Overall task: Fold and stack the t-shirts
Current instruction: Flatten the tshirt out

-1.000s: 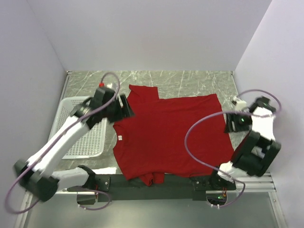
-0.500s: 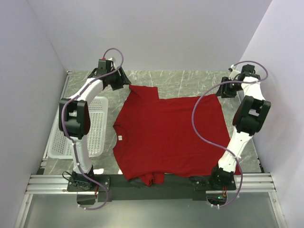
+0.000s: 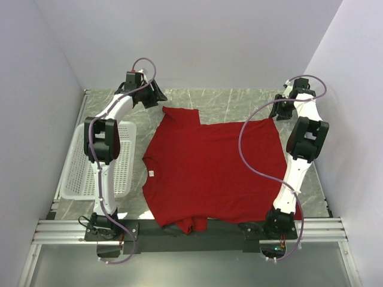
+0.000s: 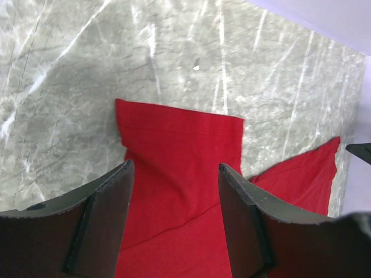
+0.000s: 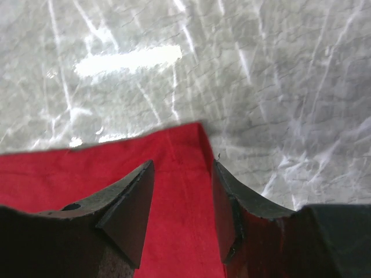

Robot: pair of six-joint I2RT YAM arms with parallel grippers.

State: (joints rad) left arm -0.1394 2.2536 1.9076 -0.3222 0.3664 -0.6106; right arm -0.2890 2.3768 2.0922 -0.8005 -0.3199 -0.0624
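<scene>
Two arms reach to the far corners of a deep-red t-shirt (image 3: 209, 170) that lies spread flat on the marble table (image 3: 227, 101), its small white neck tag to the left and one sleeve bunched at the near edge. The left fingers (image 4: 126, 174) stand parted, gripping nothing, with the far sleeve's squared end lying in the gap between them and just beyond their tips. The right fingers (image 5: 145, 174) are likewise spread and empty, a hem corner of the shirt poking up between their tips. Whether either pair touches the cloth cannot be told. By these views the job has barely begun: no fold is made, nothing is stacked, and the white mesh basket (image 3: 99, 161), well to the left fingers' near side, holds no shirt.
</scene>
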